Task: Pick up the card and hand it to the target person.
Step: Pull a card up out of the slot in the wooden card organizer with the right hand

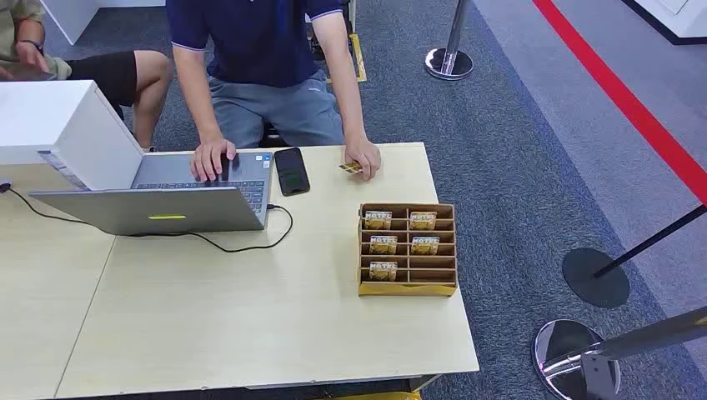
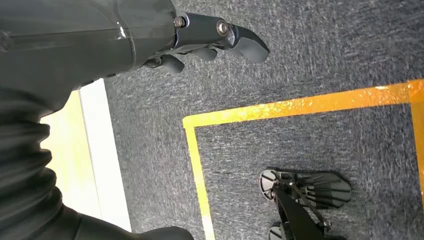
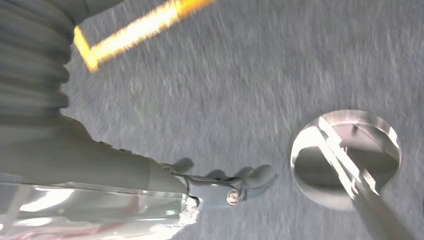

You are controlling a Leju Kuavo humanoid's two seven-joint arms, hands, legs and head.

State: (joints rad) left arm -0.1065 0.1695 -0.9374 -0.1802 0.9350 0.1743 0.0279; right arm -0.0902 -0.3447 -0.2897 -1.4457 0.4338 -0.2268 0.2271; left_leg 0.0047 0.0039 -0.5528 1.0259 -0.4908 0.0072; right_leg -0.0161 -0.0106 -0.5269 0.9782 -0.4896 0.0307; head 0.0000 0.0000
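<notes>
A wooden card box (image 1: 408,287) stands on the right part of the light table (image 1: 250,333), with several yellow-and-black cards (image 1: 378,220) upright in its slots. A person in a dark blue shirt sits across the table and pinches one such card (image 1: 350,167) in a hand (image 1: 364,157) resting at the far edge. My left hand (image 2: 200,35) hangs over grey carpet with its fingers loosely apart and nothing in them. My right hand (image 3: 220,185) also hangs over the carpet, fingers apart and holding nothing.
An open grey laptop (image 1: 158,204) with a black cable and a black phone (image 1: 292,171) lie at the table's far left. A white box (image 1: 58,125) stands beside the laptop. Stanchion bases (image 1: 575,358) and posts stand on the carpet at the right. Another person sits at the far left.
</notes>
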